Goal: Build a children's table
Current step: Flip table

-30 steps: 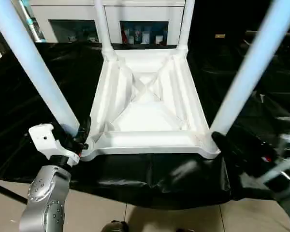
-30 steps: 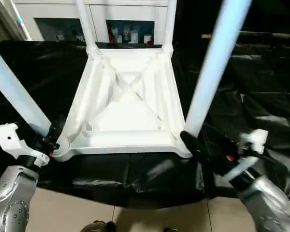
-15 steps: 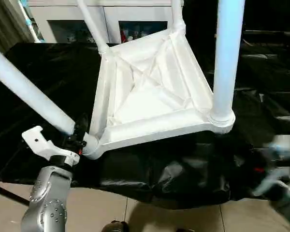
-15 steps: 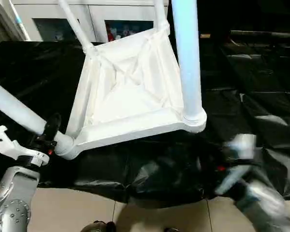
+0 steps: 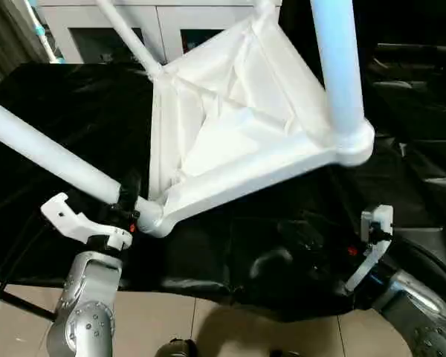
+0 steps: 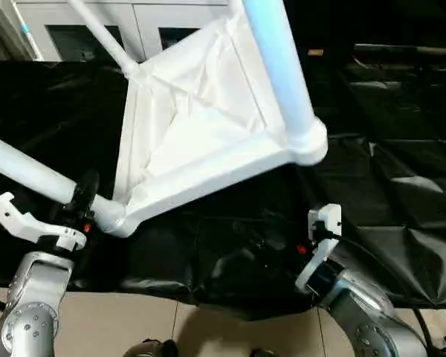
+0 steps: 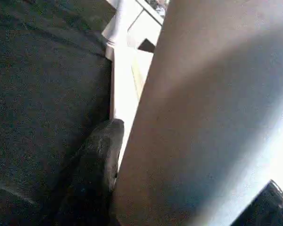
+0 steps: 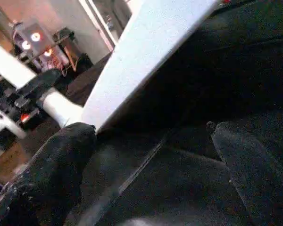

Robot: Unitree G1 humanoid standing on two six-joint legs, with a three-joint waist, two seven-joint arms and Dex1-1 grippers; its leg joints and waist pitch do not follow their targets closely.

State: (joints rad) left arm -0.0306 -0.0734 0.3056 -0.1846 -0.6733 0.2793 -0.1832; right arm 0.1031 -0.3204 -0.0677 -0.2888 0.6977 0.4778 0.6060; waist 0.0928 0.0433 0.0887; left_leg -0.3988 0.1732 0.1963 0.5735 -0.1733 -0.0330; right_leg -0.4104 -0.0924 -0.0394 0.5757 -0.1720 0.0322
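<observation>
The children's table top lies underside up and tilted over the black-covered work table, its near right corner lifted high. White legs stand in its sockets: the near left leg, the near right leg and a far leg. My left gripper is shut on the near left leg just above its corner socket. In the left wrist view, one black finger presses against that leg. My right gripper hangs open below the raised white edge, holding nothing.
A black cover drapes over the work table and down its front edge. A white glass-door cabinet stands behind. Tiled floor lies below the front edge, near my forearms.
The table has tipped. Its near right corner rose while the near left corner stayed in my left gripper. My right gripper came away from that corner and now sits below it.
</observation>
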